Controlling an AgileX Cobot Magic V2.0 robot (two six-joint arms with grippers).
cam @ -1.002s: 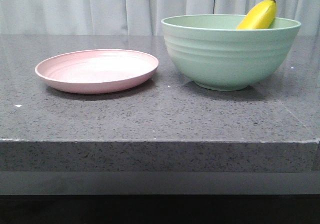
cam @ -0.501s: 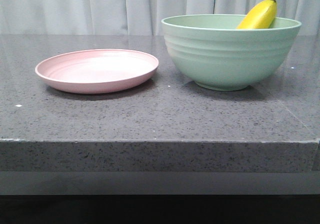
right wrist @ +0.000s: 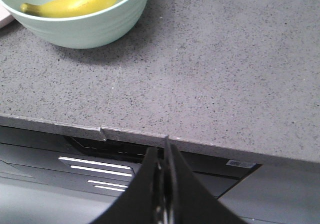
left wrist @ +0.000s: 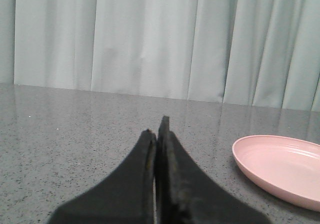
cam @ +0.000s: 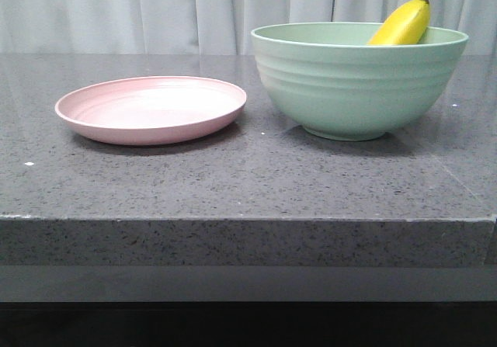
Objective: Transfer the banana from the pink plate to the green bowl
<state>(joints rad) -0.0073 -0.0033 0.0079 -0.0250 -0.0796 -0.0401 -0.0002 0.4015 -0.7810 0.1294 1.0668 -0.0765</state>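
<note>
The banana [cam: 401, 23] is propped in the green bowl [cam: 357, 83], right of the bare pink plate [cam: 151, 108] on the counter [cam: 248, 180]. Both arms' jaws are closed, nothing gripped. A small white label under the counter edge can't be read.

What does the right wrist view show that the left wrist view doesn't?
Only the right wrist view shows the banana lying inside the green bowl, plus the table's front edge and the shut right gripper pulled back past it. Only the left wrist view shows more than an edge of the pink plate, nothing on the part in view, the curtain and the shut left gripper. Both share the grey speckled tabletop.
</note>
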